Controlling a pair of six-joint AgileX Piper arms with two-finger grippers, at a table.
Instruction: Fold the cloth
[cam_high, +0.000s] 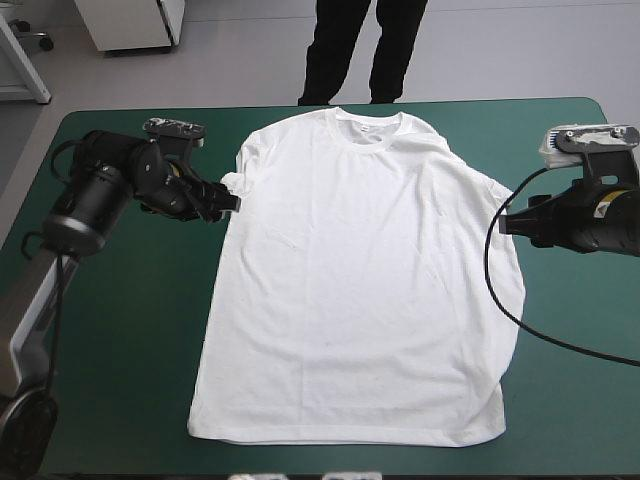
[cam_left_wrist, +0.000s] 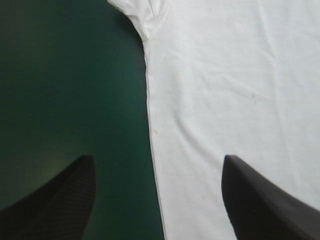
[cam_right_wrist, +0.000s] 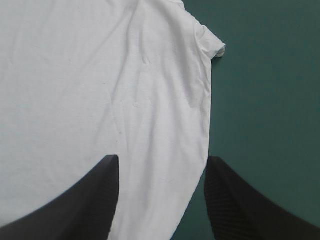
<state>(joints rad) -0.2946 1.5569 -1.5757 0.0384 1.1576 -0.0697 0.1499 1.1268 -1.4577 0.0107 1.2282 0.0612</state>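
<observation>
The white T-shirt (cam_high: 360, 280) lies spread flat on the table, collar (cam_high: 368, 125) toward the far edge and hem toward the near edge. My left gripper (cam_high: 225, 200) is open at the shirt's left sleeve (cam_high: 235, 183). In the left wrist view the left gripper (cam_left_wrist: 159, 159) straddles the T-shirt's (cam_left_wrist: 235, 90) side edge, one finger over the cover, the other over cloth. My right gripper (cam_high: 508, 222) is open at the shirt's right side. In the right wrist view the right gripper (cam_right_wrist: 162, 159) stands over the T-shirt's (cam_right_wrist: 90, 90) side edge, the sleeve (cam_right_wrist: 212, 45) ahead of it.
The teal-green cover (cam_high: 120, 350) shows in broad bands left and right of the shirt. The hem (cam_high: 340, 438) lies close to the table's near edge, and the collar is a short way from the far edge.
</observation>
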